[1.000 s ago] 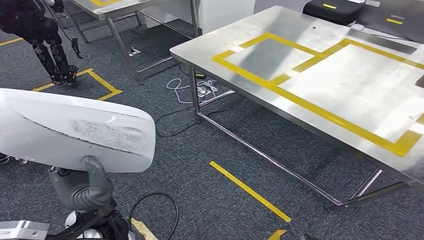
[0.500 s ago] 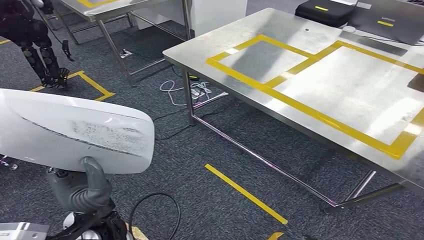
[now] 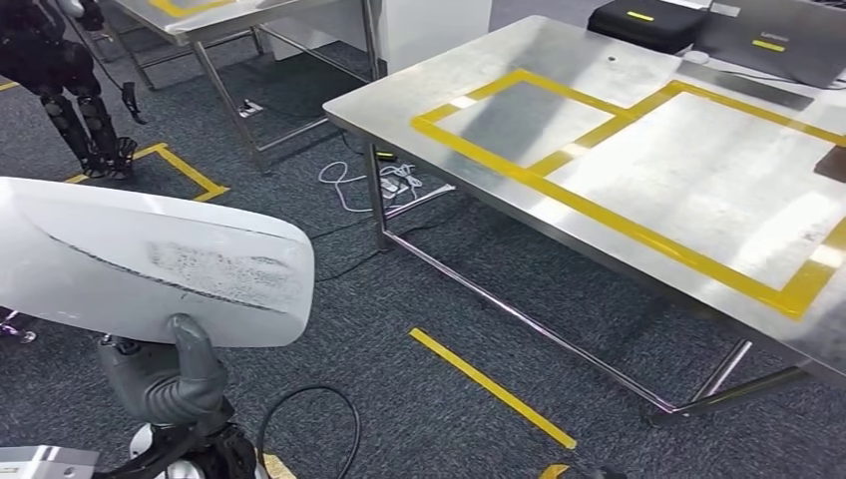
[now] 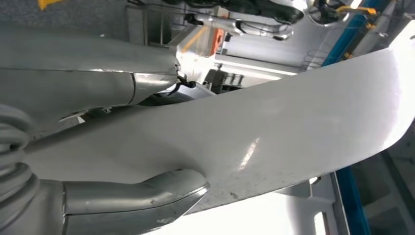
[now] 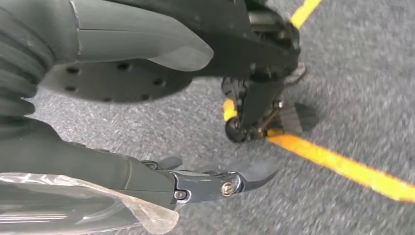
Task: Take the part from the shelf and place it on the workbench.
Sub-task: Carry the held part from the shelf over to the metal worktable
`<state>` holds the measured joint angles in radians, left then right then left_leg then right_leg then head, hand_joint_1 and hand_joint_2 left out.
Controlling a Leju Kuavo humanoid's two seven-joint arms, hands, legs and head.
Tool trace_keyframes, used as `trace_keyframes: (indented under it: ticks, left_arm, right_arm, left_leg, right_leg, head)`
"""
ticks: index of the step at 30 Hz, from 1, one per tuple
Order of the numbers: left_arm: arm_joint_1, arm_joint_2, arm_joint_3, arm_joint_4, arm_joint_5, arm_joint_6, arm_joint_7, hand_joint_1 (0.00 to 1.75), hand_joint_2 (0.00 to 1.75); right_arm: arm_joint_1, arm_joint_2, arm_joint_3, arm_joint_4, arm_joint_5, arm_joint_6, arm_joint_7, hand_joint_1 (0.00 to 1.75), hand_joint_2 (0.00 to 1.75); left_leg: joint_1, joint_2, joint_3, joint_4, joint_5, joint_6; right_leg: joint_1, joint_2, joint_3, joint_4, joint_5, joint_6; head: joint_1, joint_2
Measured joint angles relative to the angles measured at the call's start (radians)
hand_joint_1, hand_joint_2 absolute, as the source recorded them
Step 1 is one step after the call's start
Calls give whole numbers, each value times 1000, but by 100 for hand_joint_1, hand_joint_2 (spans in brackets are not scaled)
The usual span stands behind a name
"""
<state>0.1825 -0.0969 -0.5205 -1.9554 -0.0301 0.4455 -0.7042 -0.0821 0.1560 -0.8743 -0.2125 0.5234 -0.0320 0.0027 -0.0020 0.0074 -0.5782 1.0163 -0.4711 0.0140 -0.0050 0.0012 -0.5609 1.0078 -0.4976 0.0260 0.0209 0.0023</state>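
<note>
The part (image 3: 150,264) is a large, smooth white curved panel with a scuffed grey patch. My left hand (image 3: 165,379) grips it from below at the lower left of the head view, holding it above the carpet. In the left wrist view my grey thumb and fingers (image 4: 98,205) clasp the panel (image 4: 274,132) on both faces. The workbench (image 3: 678,180), a steel table marked with yellow tape rectangles, stands to the right, apart from the panel. My right hand (image 5: 58,147) hangs over the carpet with its fingers apart and nothing in it.
A black case (image 3: 653,22) and a laptop (image 3: 778,45) sit at the workbench's far end. A second steel table (image 3: 214,15) stands at the back left, near a dark robot's legs (image 3: 75,90). Cables (image 3: 384,185) and yellow floor tape (image 3: 489,384) lie on the carpet.
The whole scene has slid slightly left, so the camera has moved. My left hand still holds the panel in the same way.
</note>
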Motion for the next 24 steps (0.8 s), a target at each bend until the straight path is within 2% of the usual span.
trace_keyframes:
  ticks: [2, 3, 4, 6, 7, 8, 9, 11, 12, 13, 14, 16, 18, 19, 21, 22, 23, 24]
  left_arm:
    - [0, 0, 0, 0, 0, 0, 0, 175, 175]
    - [0, 0, 0, 0, 0, 0, 0, 175, 175]
    - [0, 1, 0, 0, 0, 0, 0, 175, 175]
    - [0, 3, 0, 0, 0, 0, 0, 175, 175]
    - [1, 4, 0, 0, 1, 0, 0, 175, 175]
    - [1, 5, 0, 0, 1, 0, 0, 175, 175]
    - [1, 6, 0, 0, 1, 0, 0, 175, 175]
    - [1, 7, 0, 0, 1, 0, 0, 175, 175]
    - [1, 8, 0, 0, 2, 0, 0, 175, 175]
    - [0, 8, 0, 0, 2, 0, 0, 175, 175]
    - [1, 8, 1, 0, 3, 1, 0, 175, 175]
    - [2, 8, 2, 0, 3, 1, 0, 175, 175]
    - [3, 8, 3, 0, 4, -2, 0, 175, 175]
    - [3, 8, 3, 0, 6, -5, 0, 175, 175]
    - [6, 8, 4, 0, 15, -19, 0, 175, 175]
    - [8, 8, 5, 0, 19, -28, 0, 175, 175]
    - [9, 8, 7, 1, 22, -38, 0, 175, 175]
    - [10, 7, 9, 1, 22, -46, 0, 175, 175]
  right_arm:
    - [3, 0, 2, 0, 0, 0, 0, 0, 175]
    - [3, 0, 2, 0, 0, 0, 0, 0, 175]
    - [2, 0, 3, 0, 0, 0, 0, 0, 175]
    - [1, -1, 3, 0, 0, 0, 1, 0, 175]
    - [1, -1, 3, 0, 0, 0, 1, 0, 175]
    - [2, -1, 3, 0, 0, 0, 2, 0, 175]
    - [2, -1, 3, 0, 0, 0, 3, 0, 175]
    - [2, -1, 3, 0, 0, -1, 4, 0, 175]
    - [1, -1, 3, 0, 0, -1, 4, 0, 175]
    - [1, -1, 3, 0, 0, -1, 4, 0, 175]
    - [0, -1, 3, 0, 0, -1, 4, 0, 175]
    - [-1, -1, 3, 0, 1, 2, 4, 0, 175]
    - [0, -1, 4, 0, 6, 8, 3, 0, 175]
    - [0, -1, 5, 0, 10, 14, 3, 0, 175]
    - [1, -1, 9, 0, 24, 26, 7, 0, 175]
    - [3, -1, 12, 0, 31, 32, 11, 0, 175]
    - [5, -1, 16, 1, 38, 37, 14, 0, 175]
    - [8, 0, 19, 1, 44, 42, 17, 0, 175]
  left_leg:
    - [3, 0, -1, 7, -7, -10]
    - [4, -1, -10, 29, -23, -15]
    - [5, -2, -29, 75, -51, -20]
    - [6, -3, -88, 211, -115, -27]
    - [7, -3, -115, 267, -134, -29]
    - [7, -3, -127, 291, -133, -29]
    - [7, -3, -120, 275, -113, -28]
    - [8, -3, -64, 152, -40, -24]
    - [7, -4, -33, 85, -15, -21]
    - [7, -4, -12, 38, -1, -18]
    - [5, -5, -2, 13, 1, -15]
    - [4, -6, -1, 4, -3, -6]
    - [6, -5, 2, -2, -1, 5]
    - [8, -4, 3, -4, 1, 11]
    - [8, -3, 3, -4, 0, 16]
    - [7, -2, 3, -4, -1, 18]
    - [6, -2, 4, -4, -1, 19]
    - [6, -3, 5, -4, -3, 19]
  right_leg:
    - [-2, 0, 2, -4, 4, -11]
    - [-3, 0, 4, -7, 6, -17]
    - [-5, -1, 6, -9, 7, -23]
    - [-4, -1, 8, -9, 5, -29]
    - [-4, -1, 9, -9, 5, -30]
    - [-4, 0, 10, -9, 4, -31]
    - [-4, 1, 12, -9, 3, -31]
    - [-4, 5, 18, -8, -1, -28]
    - [-2, 7, 19, -7, -4, -25]
    - [0, 8, 19, -5, -6, -20]
    - [2, 9, 17, -4, -7, -15]
    - [1, 9, 15, -5, -7, -5]
    - [-1, 7, 4, 13, -23, 5]
    - [-1, 7, -13, 46, -43, 8]
    - [-2, 6, -78, 173, -103, 13]
    - [-3, 6, -113, 239, -124, 14]
    - [-3, 6, -139, 284, -131, 15]
    - [-4, 6, -146, 286, -115, 16]
  head:
    - [0, 0]
    - [-1, 0]
    - [-2, 0]
    - [-3, 0]
    - [-3, 0]
    - [-3, 0]
    - [-3, 0]
    - [-3, 0]
    - [-3, 0]
    - [-2, 0]
    - [-2, 0]
    - [-1, 0]
    - [0, 0]
    - [2, 0]
    - [5, 0]
    - [5, 0]
    - [5, 0]
    - [5, 0]
